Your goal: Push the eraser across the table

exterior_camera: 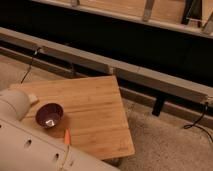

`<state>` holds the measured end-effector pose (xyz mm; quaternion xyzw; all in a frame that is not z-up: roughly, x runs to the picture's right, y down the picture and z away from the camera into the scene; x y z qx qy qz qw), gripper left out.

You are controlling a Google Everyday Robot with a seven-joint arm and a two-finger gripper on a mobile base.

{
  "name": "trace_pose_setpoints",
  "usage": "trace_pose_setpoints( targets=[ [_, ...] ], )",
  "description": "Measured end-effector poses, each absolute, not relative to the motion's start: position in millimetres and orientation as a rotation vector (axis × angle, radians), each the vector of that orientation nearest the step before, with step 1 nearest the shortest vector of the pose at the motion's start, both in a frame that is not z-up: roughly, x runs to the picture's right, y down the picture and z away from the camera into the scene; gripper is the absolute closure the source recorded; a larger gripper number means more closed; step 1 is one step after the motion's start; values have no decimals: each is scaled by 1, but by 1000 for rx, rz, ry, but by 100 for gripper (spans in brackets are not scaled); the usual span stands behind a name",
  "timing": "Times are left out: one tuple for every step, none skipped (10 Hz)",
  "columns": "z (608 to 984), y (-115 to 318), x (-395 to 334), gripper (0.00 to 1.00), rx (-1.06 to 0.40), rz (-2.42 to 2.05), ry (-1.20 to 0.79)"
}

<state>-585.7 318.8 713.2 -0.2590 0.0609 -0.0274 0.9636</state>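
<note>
Gripper out of frame, jaws closed; only the smooth white cylindrical arm (pixel 25 145) with small holes fills lower left. Table (pixel 100 117), rectangular honey-coloured plank top, sits on speckled floor (pixel 170 145). On it: glossy dark maroon round bowl (pixel 49 114), thin orange stick-like item (pixel 67 136), small pale eraser-like block (pixel 33 98) touching the arm. Long grey metal rail (pixel 125 70) behind.

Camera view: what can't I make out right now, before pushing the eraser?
- The gripper: nowhere in the camera view; it is either behind the arm or past the frame edge.
- The eraser: cannot be identified. A small pale thing at the left end of the table, beside the arm, is too small to tell.
- The orange object: its lower end is hidden by the arm.
- The table's near-left corner: covered by the arm.
</note>
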Motion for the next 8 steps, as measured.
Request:
trace_pose_setpoints(
  targets=[
    [713, 322, -588, 100, -522, -66, 131],
    [713, 325, -589, 100, -519, -82, 146],
    [714, 328, -589, 100, -513, -95, 164],
    [716, 332, -589, 100, -503, -113, 195],
    [715, 335, -592, 100, -497, -118, 201],
    [714, 336, -600, 100, -492, -116, 187],
    [714, 336, -610, 100, -483, -95, 158],
    [711, 332, -624, 100, -476, -55, 107]
  ],
)
